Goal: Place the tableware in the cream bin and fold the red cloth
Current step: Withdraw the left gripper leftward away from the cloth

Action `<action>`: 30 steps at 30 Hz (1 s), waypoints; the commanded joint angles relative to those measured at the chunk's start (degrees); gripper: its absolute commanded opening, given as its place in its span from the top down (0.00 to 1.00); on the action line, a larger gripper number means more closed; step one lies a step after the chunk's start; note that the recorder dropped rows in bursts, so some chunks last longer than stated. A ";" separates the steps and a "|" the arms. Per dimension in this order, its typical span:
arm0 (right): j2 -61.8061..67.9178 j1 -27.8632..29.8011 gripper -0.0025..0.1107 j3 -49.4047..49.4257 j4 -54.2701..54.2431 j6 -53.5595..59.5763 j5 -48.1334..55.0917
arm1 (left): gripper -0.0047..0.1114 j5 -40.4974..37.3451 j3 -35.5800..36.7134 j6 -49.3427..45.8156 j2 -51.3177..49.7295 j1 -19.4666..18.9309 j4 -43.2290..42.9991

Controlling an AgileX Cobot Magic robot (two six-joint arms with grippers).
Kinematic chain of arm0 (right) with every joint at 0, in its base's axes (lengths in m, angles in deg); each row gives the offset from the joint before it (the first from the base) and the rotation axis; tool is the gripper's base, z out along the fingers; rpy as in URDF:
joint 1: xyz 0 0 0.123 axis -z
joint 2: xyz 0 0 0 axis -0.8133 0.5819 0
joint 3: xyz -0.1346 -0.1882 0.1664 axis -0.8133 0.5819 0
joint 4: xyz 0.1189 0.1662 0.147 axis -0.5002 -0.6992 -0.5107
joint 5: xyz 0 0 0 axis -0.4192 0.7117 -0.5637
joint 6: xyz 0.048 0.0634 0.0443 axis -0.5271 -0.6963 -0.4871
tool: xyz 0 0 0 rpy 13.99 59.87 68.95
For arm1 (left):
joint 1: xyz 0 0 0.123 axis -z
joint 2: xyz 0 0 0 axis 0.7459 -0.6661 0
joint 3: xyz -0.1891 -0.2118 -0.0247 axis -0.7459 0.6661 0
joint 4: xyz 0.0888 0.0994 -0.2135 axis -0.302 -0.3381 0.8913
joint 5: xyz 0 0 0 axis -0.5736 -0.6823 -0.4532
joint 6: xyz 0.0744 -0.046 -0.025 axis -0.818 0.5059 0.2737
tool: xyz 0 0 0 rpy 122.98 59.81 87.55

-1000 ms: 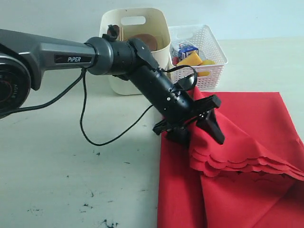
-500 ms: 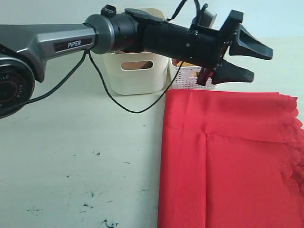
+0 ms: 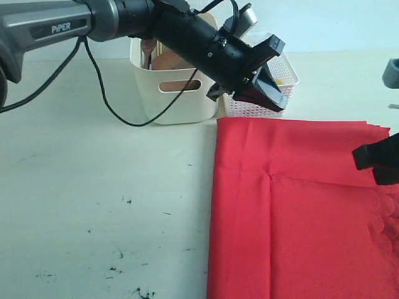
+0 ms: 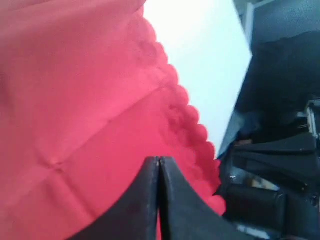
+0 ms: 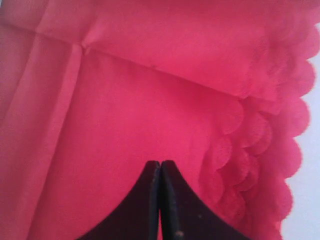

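The red cloth (image 3: 299,212) lies flat and folded on the table, its scalloped edge (image 3: 391,218) at the right. My left gripper (image 3: 273,103) hangs shut and empty over the cloth's back edge, in front of the baskets; the left wrist view shows its tips (image 4: 158,159) pressed together above the red cloth (image 4: 90,100). My right gripper (image 3: 377,163) juts in at the right edge, well above the cloth. Its tips (image 5: 160,163) are together with nothing between them, above the red cloth (image 5: 140,100) beside the scallops (image 5: 280,125). The cream bin (image 3: 171,99) stands at the back with brown tableware (image 3: 167,59) showing inside.
A white lattice basket (image 3: 290,78) stands right of the cream bin, mostly hidden behind my left arm (image 3: 187,31). A black cable (image 3: 100,75) droops from that arm over the table. Bare, scuffed tabletop (image 3: 100,205) stretches left of the cloth.
The left gripper let go of the cloth, which now lies flat, then lifted back toward the baskets and shut. The right gripper has come into view at the right edge.
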 commanded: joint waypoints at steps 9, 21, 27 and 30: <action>16.56 -0.05 0.98 -0.33 -15.94 12.00 -8.46 | 0.96 -0.63 6.80 8.03 14.05 -0.04 -26.76; 26.33 -8.20 0.98 -0.33 -16.25 12.97 -17.56 | 0.96 15.07 35.53 10.75 38.79 -0.04 -35.99; 30.47 -8.37 0.98 -0.33 -14.22 9.98 -21.29 | 0.96 21.44 47.66 11.50 52.11 -0.04 -37.54; 31.33 -8.37 0.98 -0.33 -13.80 9.05 -22.21 | 0.96 23.97 52.64 11.65 57.63 -0.04 -37.69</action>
